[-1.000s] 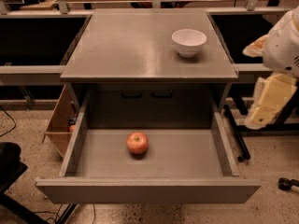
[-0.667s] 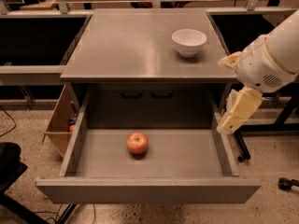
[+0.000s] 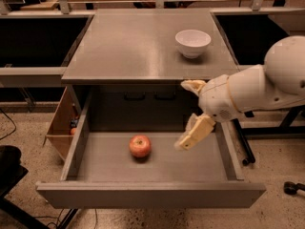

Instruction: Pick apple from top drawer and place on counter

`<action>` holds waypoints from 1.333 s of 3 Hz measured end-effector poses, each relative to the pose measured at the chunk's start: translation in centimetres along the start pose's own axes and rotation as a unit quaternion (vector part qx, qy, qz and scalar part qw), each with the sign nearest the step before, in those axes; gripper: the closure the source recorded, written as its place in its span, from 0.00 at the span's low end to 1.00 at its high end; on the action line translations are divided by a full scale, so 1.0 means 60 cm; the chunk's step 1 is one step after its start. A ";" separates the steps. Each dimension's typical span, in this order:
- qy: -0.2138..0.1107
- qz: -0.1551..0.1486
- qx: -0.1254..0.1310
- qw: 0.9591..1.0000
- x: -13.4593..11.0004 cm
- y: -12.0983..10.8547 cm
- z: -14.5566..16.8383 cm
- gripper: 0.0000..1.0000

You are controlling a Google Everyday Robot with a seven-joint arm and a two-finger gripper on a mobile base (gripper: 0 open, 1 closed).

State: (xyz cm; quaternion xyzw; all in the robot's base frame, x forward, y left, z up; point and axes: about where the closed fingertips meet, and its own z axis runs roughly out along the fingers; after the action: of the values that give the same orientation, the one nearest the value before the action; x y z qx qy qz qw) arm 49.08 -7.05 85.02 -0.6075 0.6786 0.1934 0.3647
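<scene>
Counter (image 3: pixel 138 46) holds bowl (image 3: pixel 192 43); gripper (image 3: pixel 189 114), fingers spread, moved left over top drawer (image 3: pixel 190 163), nearer apple (image 3: pixel 140 146).

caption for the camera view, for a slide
Open gripper over the right half of the open top drawer, apart from the apple lying mid-drawer; white bowl on the counter.

**One of most things, two handles**

I count one apple (image 3: pixel 140 146) in the single top drawer (image 3: pixel 143 194). One white bowl (image 3: pixel 192 42) sits on the one counter (image 3: pixel 138 46) above that drawer, and there are two dark handles (image 3: pixel 134 97) on the panel behind it. My one gripper (image 3: pixel 181 114) hangs over the drawer's right part, its two fingers (image 3: pixel 196 133) spread apart.
</scene>
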 end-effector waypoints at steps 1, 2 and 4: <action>-0.025 0.011 0.016 0.999 -0.001 0.004 0.037 0.00; -0.027 0.012 0.022 0.999 -0.003 0.000 0.041 0.00; -0.041 0.001 -0.015 0.999 0.029 -0.013 0.186 0.00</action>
State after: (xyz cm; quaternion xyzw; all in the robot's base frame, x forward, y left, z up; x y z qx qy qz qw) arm 52.72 -0.51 76.51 -0.6036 0.6611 0.2288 0.3824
